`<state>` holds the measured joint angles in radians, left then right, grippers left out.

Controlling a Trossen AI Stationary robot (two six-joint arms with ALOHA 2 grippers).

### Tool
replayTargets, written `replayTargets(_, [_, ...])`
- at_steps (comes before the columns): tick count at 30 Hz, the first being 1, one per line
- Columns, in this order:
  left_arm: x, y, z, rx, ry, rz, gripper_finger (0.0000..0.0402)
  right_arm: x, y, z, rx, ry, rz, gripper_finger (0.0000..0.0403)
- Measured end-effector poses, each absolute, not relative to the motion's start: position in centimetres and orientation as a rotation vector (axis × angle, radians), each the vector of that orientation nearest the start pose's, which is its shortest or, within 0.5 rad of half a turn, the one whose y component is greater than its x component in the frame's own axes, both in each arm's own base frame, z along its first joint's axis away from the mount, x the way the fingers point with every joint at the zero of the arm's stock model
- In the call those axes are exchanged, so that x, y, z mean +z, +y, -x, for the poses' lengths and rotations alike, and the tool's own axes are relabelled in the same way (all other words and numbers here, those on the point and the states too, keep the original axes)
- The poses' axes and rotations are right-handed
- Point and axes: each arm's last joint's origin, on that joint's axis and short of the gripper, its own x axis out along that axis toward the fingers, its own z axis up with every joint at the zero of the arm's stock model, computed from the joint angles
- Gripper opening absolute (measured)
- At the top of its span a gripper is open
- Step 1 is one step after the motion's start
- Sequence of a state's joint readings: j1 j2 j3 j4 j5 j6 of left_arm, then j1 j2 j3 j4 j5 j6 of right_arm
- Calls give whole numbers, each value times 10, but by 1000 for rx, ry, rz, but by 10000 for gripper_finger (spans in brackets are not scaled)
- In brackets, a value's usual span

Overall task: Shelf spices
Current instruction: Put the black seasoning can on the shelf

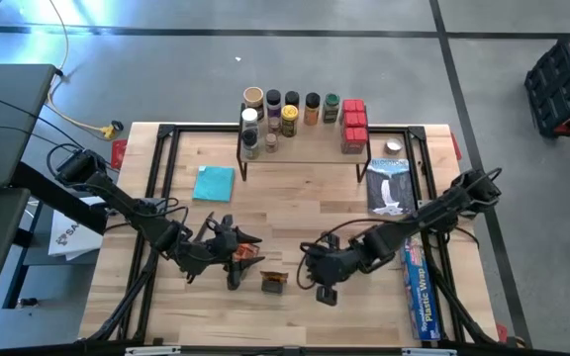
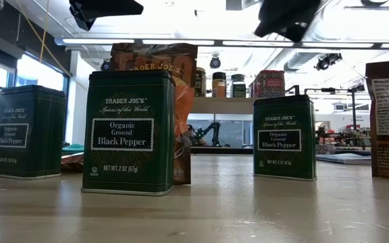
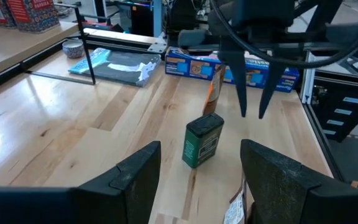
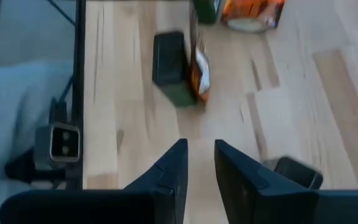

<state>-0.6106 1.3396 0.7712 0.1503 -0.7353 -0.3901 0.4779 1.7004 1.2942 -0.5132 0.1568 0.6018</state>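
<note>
You have three dark green black-pepper tins (image 2: 128,131) standing on the table in the low view, and one blue plastic-wrap box (image 1: 419,289) and one teal cloth (image 1: 214,183) from above.

Shelf (image 1: 305,146) sits at 12 o'clock on the desk (image 1: 295,208), jars (image 1: 283,111) and boxes (image 1: 354,126) on top. Tins (image 1: 273,283) stand at 6 o'clock, between both pincers.
</note>
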Motion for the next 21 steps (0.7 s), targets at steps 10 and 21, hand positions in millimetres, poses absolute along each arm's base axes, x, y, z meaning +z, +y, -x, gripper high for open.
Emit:
replayTargets(10, [243, -144, -240, 185, 300, 122, 215, 243, 138, -327, -49, 992, -261, 101])
replayTargets(21, [240, -144, -239, 190, 316, 116, 215, 227, 138, -325, -124, 1067, -185, 268])
